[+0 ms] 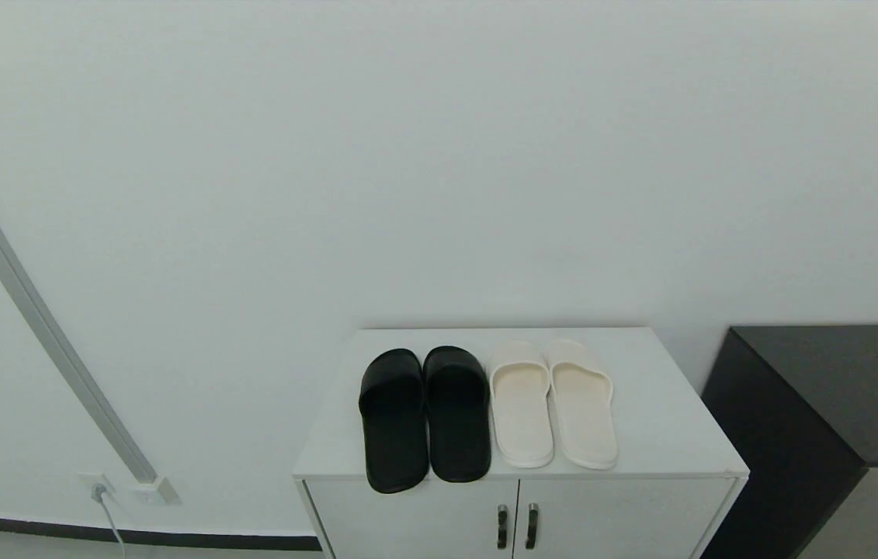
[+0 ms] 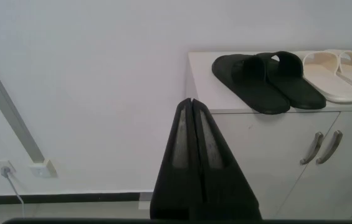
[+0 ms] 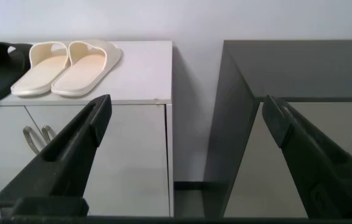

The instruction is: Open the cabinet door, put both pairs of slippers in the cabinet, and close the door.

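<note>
A grey conduit (image 1: 35, 310) is running down the white wall on the left, ending just beside a socket (image 1: 97, 485) with a cable plugged in. The left gripper (image 2: 192, 102) is hanging in front of that wall, left of the cabinet (image 1: 664, 419), its fingers (image 2: 182, 143) pressing flat together and holding nothing.

The white cabinet is standing against the wall with both doors (image 1: 415, 520) shut, and the two handles (image 1: 501, 526) are sitting side by side at the centre seam. Both pairs of slippers are lying on its top, toes pointing at the wall. The black pair (image 1: 407, 419) is lying on the left, with the heel of its left slipper poking slightly over the front edge. The white pair (image 1: 520, 411) is lying just beside it on the right, nearly touching it.

A dark cabinet (image 1: 834, 388) is standing right of the white one, with a narrow gap between them. The right gripper (image 3: 186, 106) is hovering in front of that gap, its fingers (image 3: 95, 118) spreading wide and holding nothing.
</note>
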`<state>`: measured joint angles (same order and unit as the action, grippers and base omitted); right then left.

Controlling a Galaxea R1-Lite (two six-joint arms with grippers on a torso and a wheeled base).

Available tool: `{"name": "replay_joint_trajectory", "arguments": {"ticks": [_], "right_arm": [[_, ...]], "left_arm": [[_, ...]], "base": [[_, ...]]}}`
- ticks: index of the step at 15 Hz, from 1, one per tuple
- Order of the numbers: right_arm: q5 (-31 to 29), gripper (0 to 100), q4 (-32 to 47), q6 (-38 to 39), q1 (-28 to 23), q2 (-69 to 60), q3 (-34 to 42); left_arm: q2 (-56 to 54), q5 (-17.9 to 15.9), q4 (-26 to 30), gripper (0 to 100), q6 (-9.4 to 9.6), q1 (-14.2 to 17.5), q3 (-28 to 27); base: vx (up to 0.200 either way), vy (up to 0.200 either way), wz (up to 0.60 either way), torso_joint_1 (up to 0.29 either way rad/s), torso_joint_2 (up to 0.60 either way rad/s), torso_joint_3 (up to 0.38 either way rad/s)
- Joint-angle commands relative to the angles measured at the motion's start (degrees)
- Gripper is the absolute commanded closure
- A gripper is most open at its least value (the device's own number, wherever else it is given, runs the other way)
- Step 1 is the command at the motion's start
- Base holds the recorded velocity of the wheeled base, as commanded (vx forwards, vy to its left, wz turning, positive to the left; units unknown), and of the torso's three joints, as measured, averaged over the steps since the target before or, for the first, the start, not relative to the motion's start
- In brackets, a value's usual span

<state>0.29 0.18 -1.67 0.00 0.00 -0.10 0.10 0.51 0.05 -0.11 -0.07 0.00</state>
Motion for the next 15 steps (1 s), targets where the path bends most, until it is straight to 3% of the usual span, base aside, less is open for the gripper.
{"name": "replay_joint_trajectory", "arguments": {"ticks": [1, 9, 10, 11, 12, 13, 15], "right_arm": [[0.1, 0, -0.1, -0.2, 0.0, 0.0, 0.0], [-0.1, 0, -0.4, -0.8, -0.2, 0.5, -0.1], [-0.7, 0, -1.7, 2.1, -0.1, 2.4, -5.2], [-0.7, 0, -0.8, 9.8, 0.0, 9.4, -17.9], [-0.3, 0, 3.1, 9.8, 0.1, 15.0, -20.5], [0.3, 0, 5.4, 6.0, 0.4, 18.5, -18.8], [4.0, 0, 1.2, 4.2, 1.8, 25.1, -13.6]], "left_arm": [[0.0, 0.0, 0.0, 100, -0.07, 0.0, 0.0], [0.0, 0.1, 0.0, 100, -0.15, 0.0, 0.0], [0.0, 0.1, 0.0, 100, 0.02, 0.1, 0.0], [0.0, 0.0, 0.0, 100, 0.02, 0.0, 0.0], [0.0, 0.0, 0.0, 100, 0.02, 0.0, 0.0], [0.0, 0.0, 0.0, 100, -0.15, 0.0, 0.0], [0.0, 0.0, 0.0, 100, -0.15, 0.0, 0.0]], "base": [[0.000, 0.000, 0.00, 0.000, 0.00, 0.000], [0.000, 0.000, 0.00, 0.000, 0.00, 0.000], [0.000, 0.000, 0.00, 0.000, 0.00, 0.000], [0.000, 0.000, 0.00, 0.000, 0.00, 0.000], [0.000, 0.000, 0.00, 0.000, 0.00, 0.000], [0.000, 0.000, 0.00, 0.000, 0.00, 0.000], [0.000, 0.000, 0.00, 0.000, 0.00, 0.000]]}}
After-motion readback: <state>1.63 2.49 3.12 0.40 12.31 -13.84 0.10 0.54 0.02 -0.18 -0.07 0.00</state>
